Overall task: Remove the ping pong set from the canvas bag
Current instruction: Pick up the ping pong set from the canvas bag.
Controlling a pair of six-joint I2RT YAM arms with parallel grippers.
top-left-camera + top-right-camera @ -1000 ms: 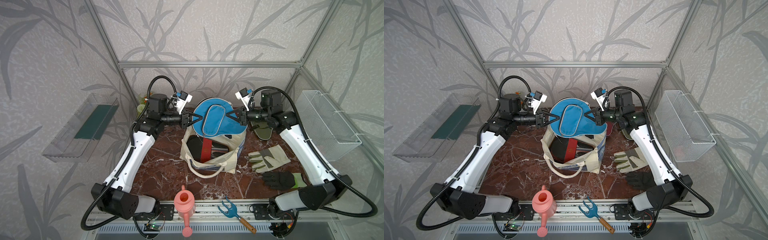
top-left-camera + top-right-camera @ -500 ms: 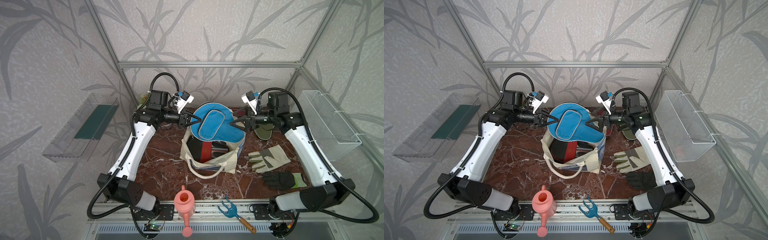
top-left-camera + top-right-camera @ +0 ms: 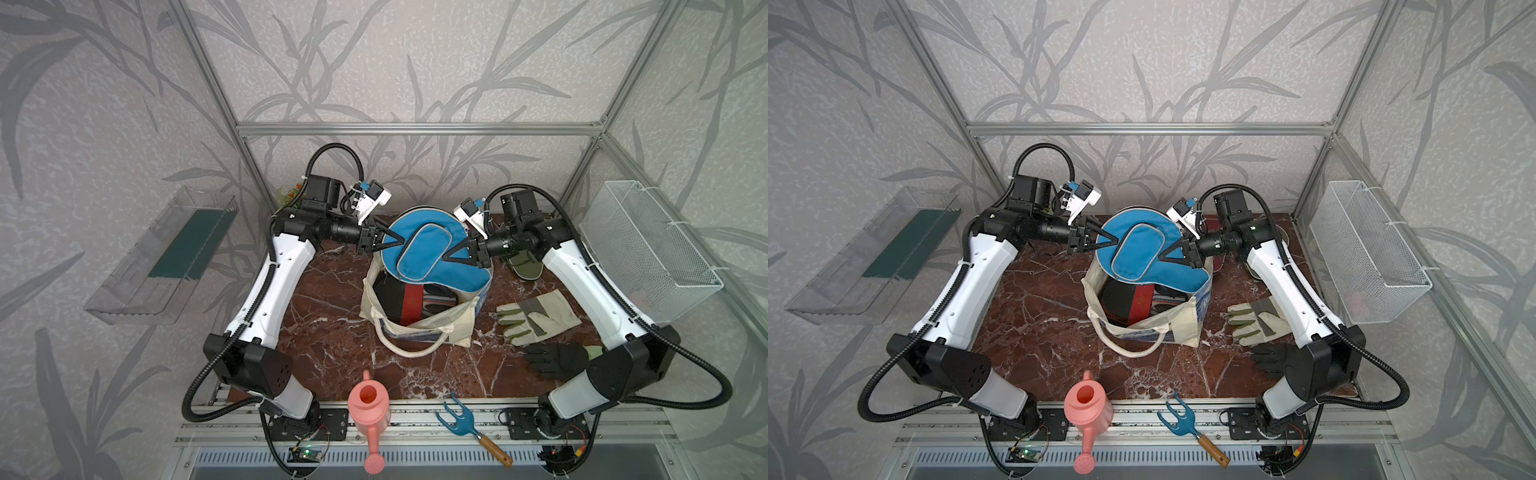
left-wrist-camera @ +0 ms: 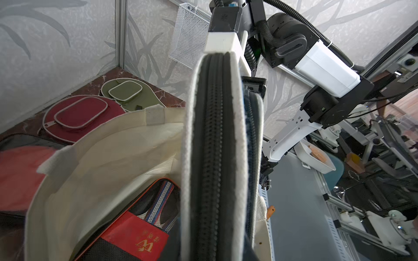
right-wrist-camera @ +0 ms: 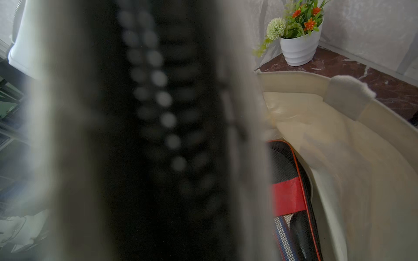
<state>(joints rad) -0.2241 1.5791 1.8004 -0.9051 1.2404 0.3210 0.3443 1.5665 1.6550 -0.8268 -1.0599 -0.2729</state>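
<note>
A blue paddle-shaped zip cover (image 3: 430,249) of the ping pong set hangs over the open cream canvas bag (image 3: 460,321), seen in both top views. My left gripper (image 3: 392,242) is shut on its left edge. My right gripper (image 3: 454,254) is shut on its right side. The cover's black zip edge (image 4: 212,144) fills both wrist views, blurred in the right wrist view (image 5: 147,126). A black-and-red case (image 3: 409,297) lies inside the bag. A maroon cover (image 4: 81,115) and an olive cover (image 4: 133,95) lie on the table behind the bag.
A pale gardening glove (image 3: 536,316) and a black one (image 3: 555,359) lie right of the bag. A pink watering can (image 3: 370,411) and a blue hand fork (image 3: 461,419) sit at the front rail. There is a wire basket (image 3: 648,245) on the right wall, a clear shelf (image 3: 166,257) on the left wall and a flower pot (image 5: 298,45) in the back corner.
Half a second ago my right gripper stood open just off the cover; now it is shut on it again. The cover has dropped slightly on its right side with the right arm.
</note>
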